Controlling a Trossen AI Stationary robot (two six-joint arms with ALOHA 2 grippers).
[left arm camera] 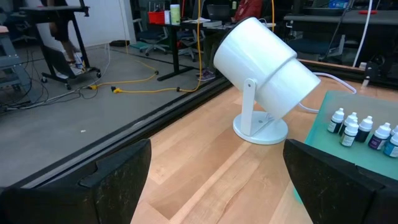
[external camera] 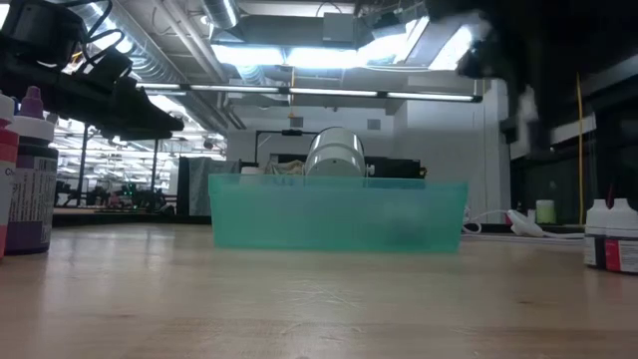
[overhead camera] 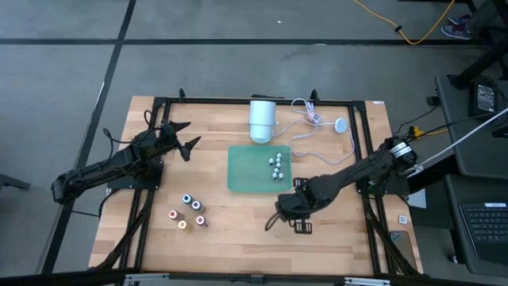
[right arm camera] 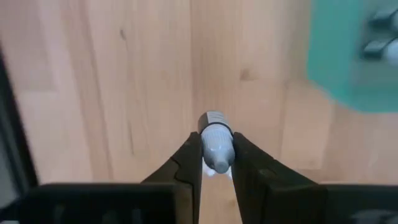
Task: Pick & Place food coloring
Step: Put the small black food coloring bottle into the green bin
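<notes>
A green tray (overhead camera: 246, 171) lies mid-table with several tiny food coloring bottles (overhead camera: 276, 165) standing in it. Several more bottles (overhead camera: 189, 211) with coloured tops stand on the wood near the table's front left, and show large in the low view (external camera: 25, 184). My right gripper (overhead camera: 282, 213) (right arm camera: 216, 163) hangs over the wood just in front of the tray's near right corner, pointing down and shut on one small pale bottle (right arm camera: 215, 140). My left gripper (overhead camera: 181, 137) waits open at the far left, level with the white cylinder (left arm camera: 264, 65). My right gripper pinches the small pale bottle between its two fingers (right arm camera: 189, 165), which come from above and point down. The bottle's labelled end (right arm camera: 214, 123) sticks out past the fingertips. It is lifted clear of the wooden table top.
A white cylinder on a stand (overhead camera: 262, 119) sits behind the tray, with a white cable (overhead camera: 313, 131) trailing to the right. Two more small bottles stand on the wood at the low view's right edge. Black rails (overhead camera: 369, 143) frame the table.
</notes>
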